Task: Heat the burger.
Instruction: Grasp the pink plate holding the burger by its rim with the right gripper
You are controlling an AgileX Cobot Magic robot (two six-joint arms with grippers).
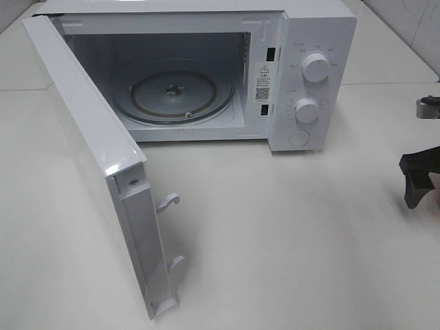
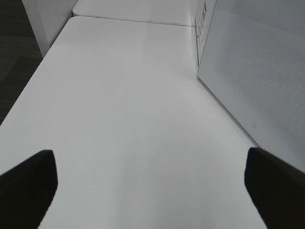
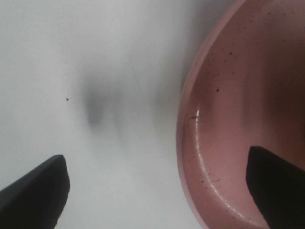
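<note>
R pincer (image 3: 155, 160), spread wide, over pink plate (image 3: 188, 119) rim.

Left claw (image 2: 150, 164) spread wide above table (image 2: 124, 95); microwave door (image 2: 257, 71) beside.

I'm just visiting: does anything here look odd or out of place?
Nothing broken or spilled. The microwave door stands wide open, the turntable bare, and the pink plate carries small dark specks.
</note>
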